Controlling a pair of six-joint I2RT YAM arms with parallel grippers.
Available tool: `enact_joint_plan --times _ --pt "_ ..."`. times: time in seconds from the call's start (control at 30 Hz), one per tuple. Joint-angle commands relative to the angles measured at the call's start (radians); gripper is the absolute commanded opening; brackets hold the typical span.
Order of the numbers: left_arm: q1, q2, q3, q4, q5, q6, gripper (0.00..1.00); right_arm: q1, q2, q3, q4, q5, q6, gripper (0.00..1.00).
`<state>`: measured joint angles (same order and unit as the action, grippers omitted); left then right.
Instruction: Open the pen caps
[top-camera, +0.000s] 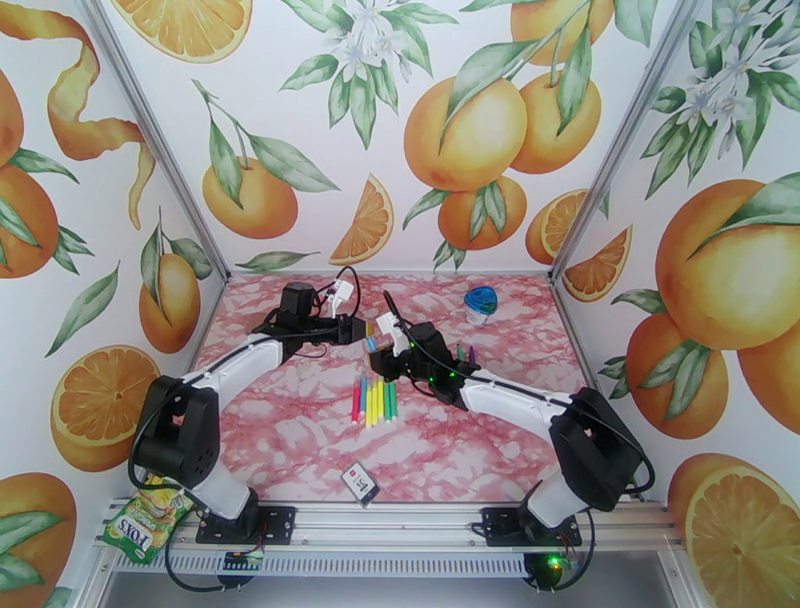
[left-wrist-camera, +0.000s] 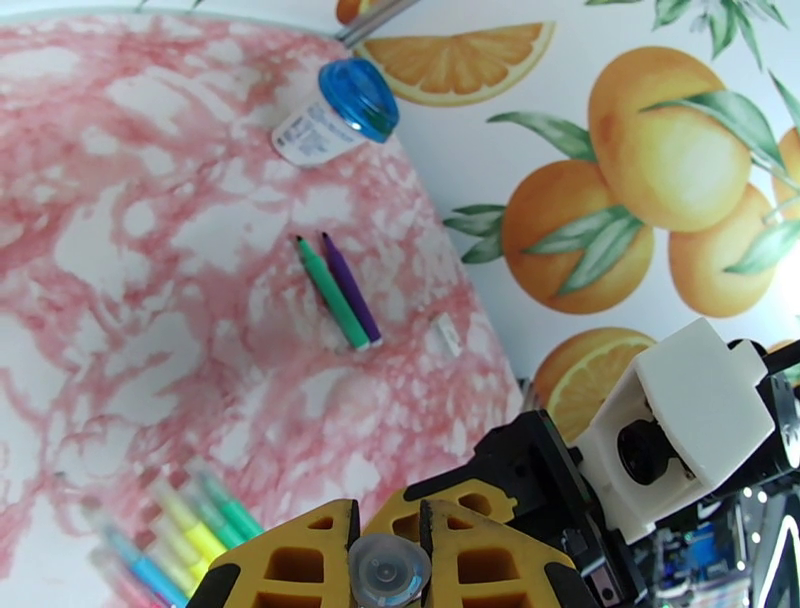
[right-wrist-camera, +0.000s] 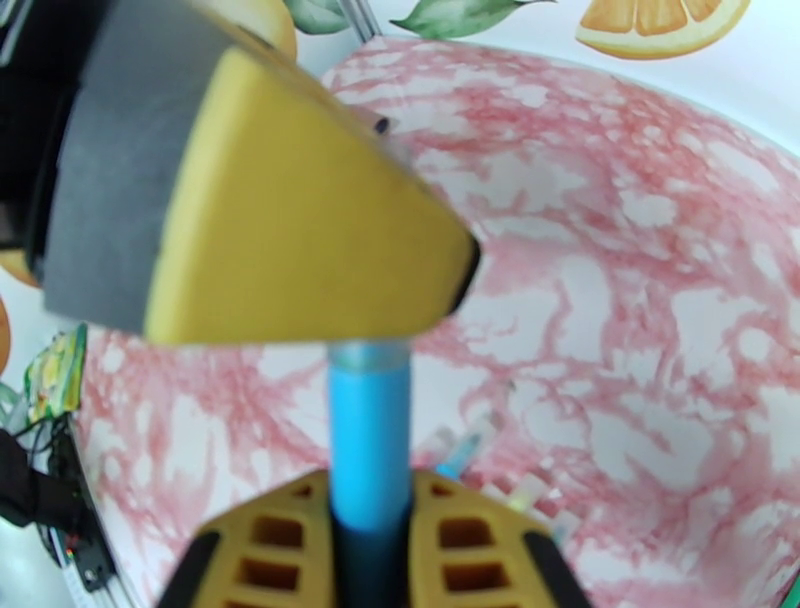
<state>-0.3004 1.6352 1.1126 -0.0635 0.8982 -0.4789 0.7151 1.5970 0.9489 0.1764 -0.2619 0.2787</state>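
Looking down from the top camera, I see my left gripper (top-camera: 366, 334) and right gripper (top-camera: 386, 352) meeting above the table (top-camera: 300, 440), a blue pen (top-camera: 375, 343) between them, just beyond the row of pens (top-camera: 372, 400).
And the left wrist?
I see its fingers (left-wrist-camera: 300, 560) clamped narrow on the pen cap (left-wrist-camera: 388, 572). A green pen (left-wrist-camera: 333, 292) and a purple pen (left-wrist-camera: 350, 288) lie side by side, with the blue-lidded container (left-wrist-camera: 335, 112) farther off.
Right wrist?
My fingers (right-wrist-camera: 470, 550) pinch the blue pen's barrel, and its far end runs under the left gripper's yellow finger.
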Motion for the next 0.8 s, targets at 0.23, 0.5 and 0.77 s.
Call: enact_joint_plan --times 0.23,0.5,0.77 --pt "0.077 -0.037 0.002 0.117 -0.202 -0.013 0.00 0.017 0.002 -0.024 -0.086 -0.016 -0.021 0.00" --pt "0.079 -0.035 0.019 0.121 -0.217 -0.024 0.00 0.023 0.000 -0.027 -0.088 -0.013 -0.028 0.00" --pt "0.085 -0.041 0.028 0.120 -0.252 -0.038 0.00 0.022 -0.005 -0.041 -0.086 -0.002 -0.030 0.00"
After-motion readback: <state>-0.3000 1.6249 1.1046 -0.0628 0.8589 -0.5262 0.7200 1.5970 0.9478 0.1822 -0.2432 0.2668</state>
